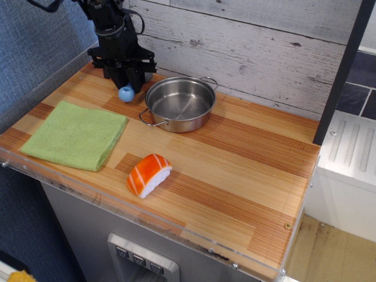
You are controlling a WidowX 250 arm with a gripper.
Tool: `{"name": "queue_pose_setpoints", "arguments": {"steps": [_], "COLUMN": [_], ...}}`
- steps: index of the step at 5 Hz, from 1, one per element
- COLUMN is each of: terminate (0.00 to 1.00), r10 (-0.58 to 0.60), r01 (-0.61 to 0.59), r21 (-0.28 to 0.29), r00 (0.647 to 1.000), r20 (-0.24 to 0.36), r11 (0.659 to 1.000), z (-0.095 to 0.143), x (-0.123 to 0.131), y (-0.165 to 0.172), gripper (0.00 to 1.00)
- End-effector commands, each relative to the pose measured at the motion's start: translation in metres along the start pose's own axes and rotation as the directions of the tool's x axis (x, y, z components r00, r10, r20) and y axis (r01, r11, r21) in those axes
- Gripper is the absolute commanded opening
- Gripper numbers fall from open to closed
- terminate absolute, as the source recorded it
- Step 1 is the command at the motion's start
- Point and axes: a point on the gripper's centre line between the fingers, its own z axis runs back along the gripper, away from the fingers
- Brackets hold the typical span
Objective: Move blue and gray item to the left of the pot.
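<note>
The blue and gray item (126, 93) hangs from my black gripper (127, 83); only its light-blue ball end shows below the fingers, and its gray cap shows behind the right one. The gripper is shut on it, low over the wooden counter, just left of the pot. The pot (180, 103) is a shiny shallow steel pot with two wire loop handles, standing upright and empty near the back wall.
A folded green cloth (76, 136) lies at the front left. An orange-and-white sushi piece (148, 174) lies in front of the pot. The grey plank wall (247, 47) runs behind. The counter's front edge has a clear plastic rim (147, 220).
</note>
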Motion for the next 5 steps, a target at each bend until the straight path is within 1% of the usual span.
{"name": "queue_pose_setpoints", "arguments": {"steps": [1, 2, 3, 4, 5], "terminate": [0.00, 0.00, 0.00, 0.00, 0.00], "r10": [-0.031, 0.016, 0.029, 0.029, 0.003], "r01": [0.030, -0.016, -0.029, -0.029, -0.003], "r21": [0.006, 0.000, 0.002, -0.005, -0.009], "r00": [0.999, 1.000, 1.000, 1.000, 1.000], "r20": [0.015, 0.012, -0.002, -0.005, 0.003], "r11": [1.000, 1.000, 1.000, 1.000, 1.000], "z": [0.0025, 0.0051, 0.0080, 0.0075, 0.0120], "x": [0.0034, 0.0000, -0.0016, -0.0015, 0.0031], "y": [-0.0060, -0.0056, -0.0041, -0.0036, -0.0050], "gripper": [0.00, 0.00, 1.00, 1.00, 1.00]}}
